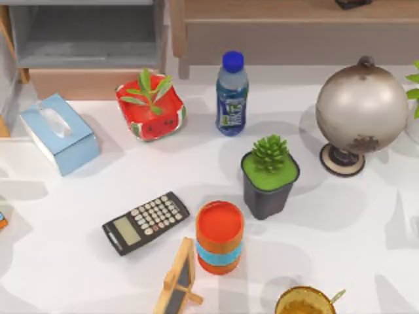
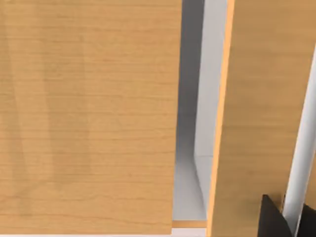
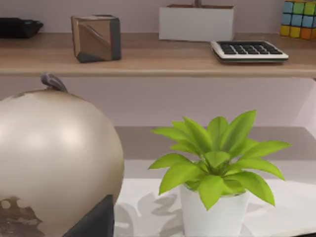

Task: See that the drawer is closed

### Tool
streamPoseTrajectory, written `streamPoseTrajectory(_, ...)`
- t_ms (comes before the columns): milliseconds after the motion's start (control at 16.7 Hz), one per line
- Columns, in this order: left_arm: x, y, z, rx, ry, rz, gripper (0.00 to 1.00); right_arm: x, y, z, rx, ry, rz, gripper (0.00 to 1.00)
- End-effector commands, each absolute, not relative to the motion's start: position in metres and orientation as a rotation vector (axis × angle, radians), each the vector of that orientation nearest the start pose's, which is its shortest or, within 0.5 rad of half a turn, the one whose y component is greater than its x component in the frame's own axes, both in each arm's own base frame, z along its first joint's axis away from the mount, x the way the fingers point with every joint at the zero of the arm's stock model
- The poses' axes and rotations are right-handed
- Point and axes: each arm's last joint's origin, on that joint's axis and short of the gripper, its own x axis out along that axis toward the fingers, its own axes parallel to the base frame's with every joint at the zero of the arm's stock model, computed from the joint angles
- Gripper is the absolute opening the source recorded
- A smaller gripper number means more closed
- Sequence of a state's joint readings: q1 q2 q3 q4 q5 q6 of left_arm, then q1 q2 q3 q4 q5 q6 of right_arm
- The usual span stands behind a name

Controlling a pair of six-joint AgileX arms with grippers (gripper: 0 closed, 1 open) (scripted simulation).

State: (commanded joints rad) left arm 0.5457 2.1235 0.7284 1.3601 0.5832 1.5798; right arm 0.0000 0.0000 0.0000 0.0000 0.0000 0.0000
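Top view shows the drawer (image 1: 85,46) unit only barely, as tan wood at the left edge; the grey space at the far left is a fixed shelf compartment facing the blue tissue box (image 1: 59,134), which sits just in front of it beside the red watermelon-print planter (image 1: 150,104). Left wrist view sits very close to tan wood panels (image 2: 89,113) with a narrow grey gap between them, so the left arm seems to be up against the drawer unit; both dark fingertips of the left gripper (image 2: 276,219) show, on either side of the drawer's silver bar handle, and whether its jaws are open or closed cannot be told. Right wrist view faces the globe (image 3: 54,158) and a white-potted green plant (image 3: 217,168), far from the drawer; the right arm looks idle. The step in hand appears to be pushing the drawer shut, with the left gripper already at its handle; the next move calls for a flat, square push inward until the front sits flush.
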Motion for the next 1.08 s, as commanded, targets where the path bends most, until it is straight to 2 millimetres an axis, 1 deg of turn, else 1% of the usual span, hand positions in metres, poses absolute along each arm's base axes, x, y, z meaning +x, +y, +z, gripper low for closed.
streamPoseTrajectory(120,0.319,0.175,0.089,1.547,0.011,-0.031,0.00,0.106,-0.001,0.160,0.000,0.000,0.000,1.00)
streamPoseTrajectory(180,0.324,0.175,0.088,1.545,0.014,-0.033,0.00,0.106,-0.001,0.160,0.000,0.000,0.000,1.00)
streamPoseTrajectory(420,0.359,0.175,0.089,1.551,0.006,-0.028,0.00,0.106,-0.001,0.160,0.000,0.000,0.000,1.00)
streamPoseTrajectory(540,0.373,0.174,0.090,1.551,0.005,-0.026,0.00,0.106,-0.001,0.160,0.000,0.000,0.000,1.00)
streamPoseTrajectory(660,0.378,0.173,0.090,1.550,0.007,-0.028,0.00,0.106,-0.001,0.160,0.000,0.000,0.000,1.00)
streamPoseTrajectory(900,0.377,0.175,0.089,1.548,0.012,-0.028,0.00,0.106,-0.001,0.160,0.000,0.000,0.000,1.00)
streamPoseTrajectory(960,0.380,0.175,0.089,1.549,0.013,-0.028,0.00,0.106,-0.001,0.160,0.000,0.000,0.000,1.00)
streamPoseTrajectory(1080,0.393,0.175,0.088,1.550,0.013,-0.029,0.00,0.106,-0.001,0.160,0.000,0.000,0.000,1.00)
